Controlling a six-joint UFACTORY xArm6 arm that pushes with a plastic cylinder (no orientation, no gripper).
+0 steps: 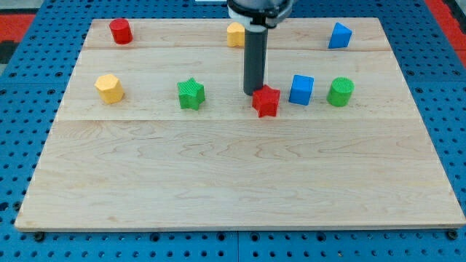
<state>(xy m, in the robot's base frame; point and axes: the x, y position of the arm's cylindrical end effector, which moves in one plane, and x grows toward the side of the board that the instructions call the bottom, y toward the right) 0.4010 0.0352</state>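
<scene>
My tip comes down from the view's top and stands at the upper left edge of a red star block, touching it or nearly so. A blue cube lies just right of the star, and a green cylinder sits further right. To the tip's left rests a green star. A yellow block is partly hidden behind the rod near the top.
A yellow hexagonal block sits at the left, a red cylinder at the top left, a blue block at the top right. The wooden board lies on a blue perforated table.
</scene>
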